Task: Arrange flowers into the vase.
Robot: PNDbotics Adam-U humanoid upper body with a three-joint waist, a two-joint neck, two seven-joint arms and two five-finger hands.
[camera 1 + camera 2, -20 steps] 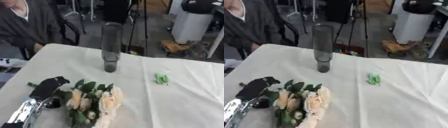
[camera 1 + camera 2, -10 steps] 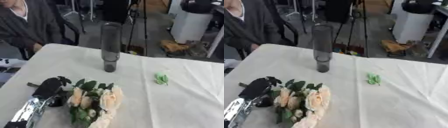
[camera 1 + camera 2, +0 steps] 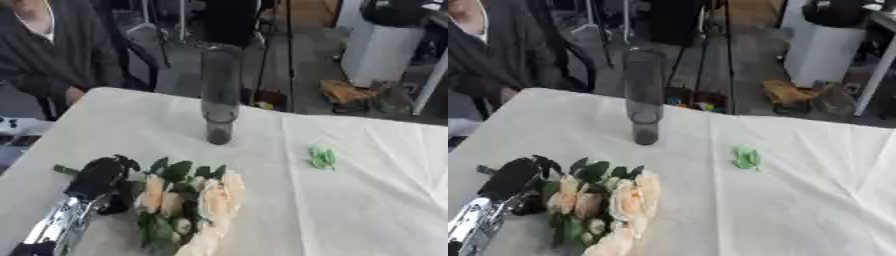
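Left hand [image 3: 98,176] is in from the near-left corner, black fingers over a silver forearm, lying on the counter [image 3: 367,210] right against the left side of the flowers [image 3: 188,200]. Fingers look curled toward the leaves, but can't tell whether they actually close on a stem; the contact area is dark and blurred.

Flowers: a bunch of cream/peach roses with dark green leaves, lying flat on the white cloth at near-left, blooms pointing near and right, leaves toward the far side. Something dark green like a stem end pokes out to the left behind the hand.

Vase [image 3: 220,95]: tall dark translucent cylinder, upright, far of the bouquet and well apart from it, roughly centre-left on the counter. Nothing visible inside it.

Small green scrap [image 3: 323,157] sits on the cloth to the right of the vase, apart from both vase and flowers; can't make out what it is.

Right hand doesn't show in either eye view.
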